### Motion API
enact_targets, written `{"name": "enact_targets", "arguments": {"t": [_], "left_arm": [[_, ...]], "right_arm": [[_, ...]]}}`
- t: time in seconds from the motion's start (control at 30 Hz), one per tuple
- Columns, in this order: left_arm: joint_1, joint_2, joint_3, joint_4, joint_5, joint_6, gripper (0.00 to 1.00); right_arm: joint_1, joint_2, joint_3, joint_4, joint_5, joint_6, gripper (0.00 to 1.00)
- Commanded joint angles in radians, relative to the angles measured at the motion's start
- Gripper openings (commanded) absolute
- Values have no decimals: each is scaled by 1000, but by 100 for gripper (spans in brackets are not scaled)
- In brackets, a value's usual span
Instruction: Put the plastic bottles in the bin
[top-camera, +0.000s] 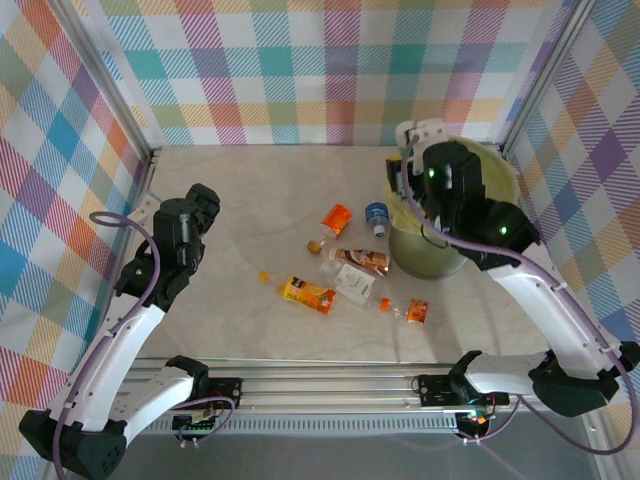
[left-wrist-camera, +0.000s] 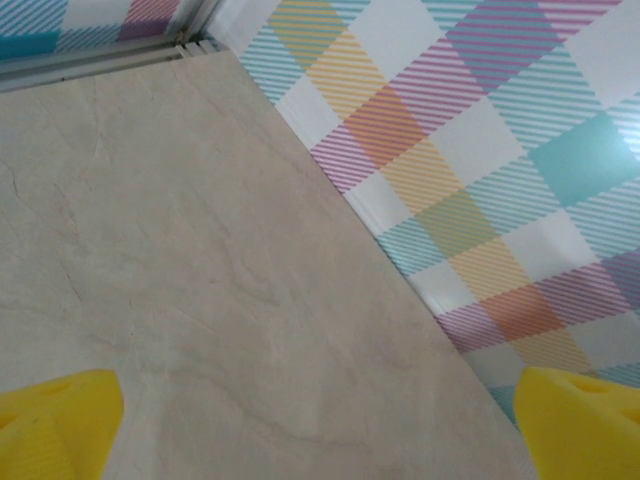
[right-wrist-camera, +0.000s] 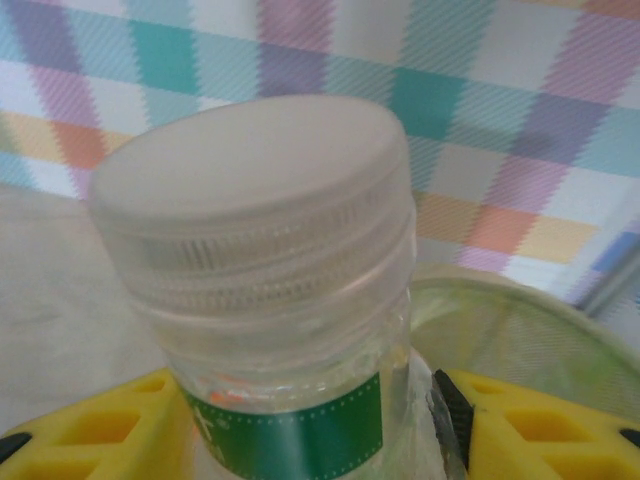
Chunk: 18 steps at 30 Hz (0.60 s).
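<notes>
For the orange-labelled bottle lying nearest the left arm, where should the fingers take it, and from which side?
Grip the orange-labelled bottle across its labelled middle, coming straight down from above. It lies flat on the table with its long axis roughly left-to-right, so a grip closing across its narrow width should hold.

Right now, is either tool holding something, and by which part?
The right tool grips a white-capped bottle at its green label; the left tool holds nothing.

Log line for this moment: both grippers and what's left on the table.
right gripper: shut on green-label bottle, by bin rim | left gripper: open, over bare table | loose bottles: several on table, not yet binned
</notes>
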<state>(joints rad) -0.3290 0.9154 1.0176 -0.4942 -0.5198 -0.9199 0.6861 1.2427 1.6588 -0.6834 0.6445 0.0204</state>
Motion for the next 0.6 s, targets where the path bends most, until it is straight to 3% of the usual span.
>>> {"name": "enact_targets", "arguments": {"t": [0.0,0.27,0.57], "left_arm": [[18,13,8,29,30,33,100],[18,43,21,34,60,64,100],[18,57,25,39,64,75,100]], "right_arm": [[-99,58,65,-39,-22,-4,40],[-321,222,128,-178,-151,99,40],[-419,311,98,-253,-168,178,41]]}}
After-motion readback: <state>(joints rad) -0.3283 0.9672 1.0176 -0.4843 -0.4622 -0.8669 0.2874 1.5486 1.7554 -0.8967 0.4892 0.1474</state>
